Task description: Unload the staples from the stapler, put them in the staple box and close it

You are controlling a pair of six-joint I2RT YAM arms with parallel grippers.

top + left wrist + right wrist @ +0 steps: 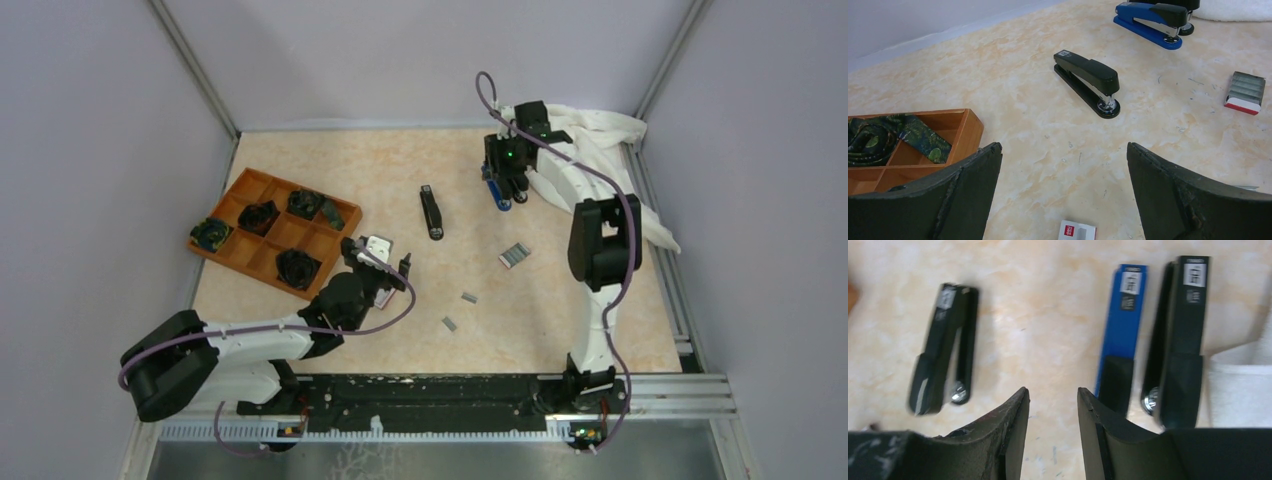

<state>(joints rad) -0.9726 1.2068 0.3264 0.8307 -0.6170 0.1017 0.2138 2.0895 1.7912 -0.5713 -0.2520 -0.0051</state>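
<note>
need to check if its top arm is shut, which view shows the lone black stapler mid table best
Left wrist: the lone black stapler is sharp and side-on, its top arm down. The right wrist view shows it from above but blurred. The top external view shows it only as a tiny dark bar.

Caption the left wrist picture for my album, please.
Open left gripper faces a lone black stapler, with a blue stapler beyond.
</note>
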